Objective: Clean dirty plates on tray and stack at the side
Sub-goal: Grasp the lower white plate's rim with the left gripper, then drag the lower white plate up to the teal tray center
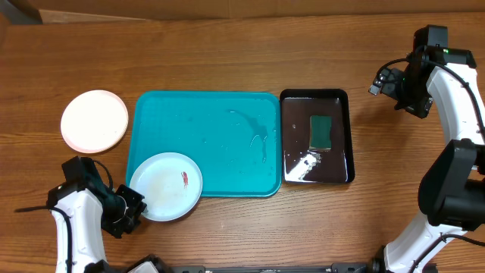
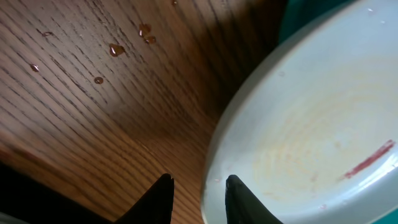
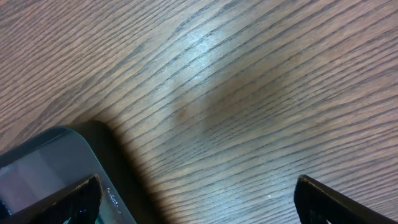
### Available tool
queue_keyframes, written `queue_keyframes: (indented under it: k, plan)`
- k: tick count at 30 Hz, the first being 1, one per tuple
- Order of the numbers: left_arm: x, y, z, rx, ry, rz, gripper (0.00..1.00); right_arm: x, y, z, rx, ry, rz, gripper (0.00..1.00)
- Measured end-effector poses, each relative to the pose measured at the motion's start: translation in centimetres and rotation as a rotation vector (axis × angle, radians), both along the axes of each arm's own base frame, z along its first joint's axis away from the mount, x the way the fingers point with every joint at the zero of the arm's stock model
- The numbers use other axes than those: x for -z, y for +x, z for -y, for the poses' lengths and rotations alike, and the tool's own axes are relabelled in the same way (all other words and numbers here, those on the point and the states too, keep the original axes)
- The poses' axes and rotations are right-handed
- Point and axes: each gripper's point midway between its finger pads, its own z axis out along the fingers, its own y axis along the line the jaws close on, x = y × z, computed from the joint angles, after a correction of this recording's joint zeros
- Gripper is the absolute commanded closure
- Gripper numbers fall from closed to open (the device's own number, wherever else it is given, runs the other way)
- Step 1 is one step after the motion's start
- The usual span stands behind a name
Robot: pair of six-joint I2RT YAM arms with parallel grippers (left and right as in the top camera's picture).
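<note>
Two plates: smeared plate [image 1: 165, 186] on tray [image 1: 227, 136], near-left corner; second plate [image 1: 95, 120] on table, left. Left claw [image 2: 199, 196] narrow astride smeared rim, pinch unconfirmed. Right claw [image 3: 198, 190] spread, far right. Step: grasping plate. Next: firm pinch, lift for cleaning.

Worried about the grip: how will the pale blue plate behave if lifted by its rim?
The pale blue plate looks rigid, so it should lift as one piece. Water drops on the table beside it suggest a possibly slippery rim. It overhangs a corner of the tray, so a push might tip it.
</note>
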Motion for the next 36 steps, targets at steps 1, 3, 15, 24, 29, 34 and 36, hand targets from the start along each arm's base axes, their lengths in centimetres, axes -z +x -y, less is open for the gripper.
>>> queue_keyframes:
  k: [1,3,15,24,29,34,36]
  plan:
    - [0.1,-0.1,0.0,0.0,0.001,-0.008,0.7,0.0,0.0,0.0,0.0,0.0,0.0,0.0]
    - [0.3,-0.1,-0.2,0.003,0.003,-0.019,0.72,0.0,0.0,0.0,0.0,0.0,0.0,0.0]
    - [0.6,-0.1,-0.4,0.008,0.011,-0.027,0.87,0.0,0.0,0.0,0.0,0.0,0.001,0.0]
    - [0.6,-0.1,-0.4,0.011,0.011,-0.025,0.96,0.0,0.0,0.0,0.0,0.0,0.0,0.0]
    - [0.5,0.8,-0.2,0.042,-0.004,0.025,0.96,0.0,0.0,0.0,0.0,0.0,0.0,0.0]
    - [0.0,3.2,1.0,0.117,-0.082,0.167,0.96,0.0,0.0,0.0,0.0,0.0,0.0,0.0]
    - [-0.3,3.9,1.6,0.149,-0.117,0.214,0.96,0.0,0.0,0.0,0.0,0.0,0.001,0.0]
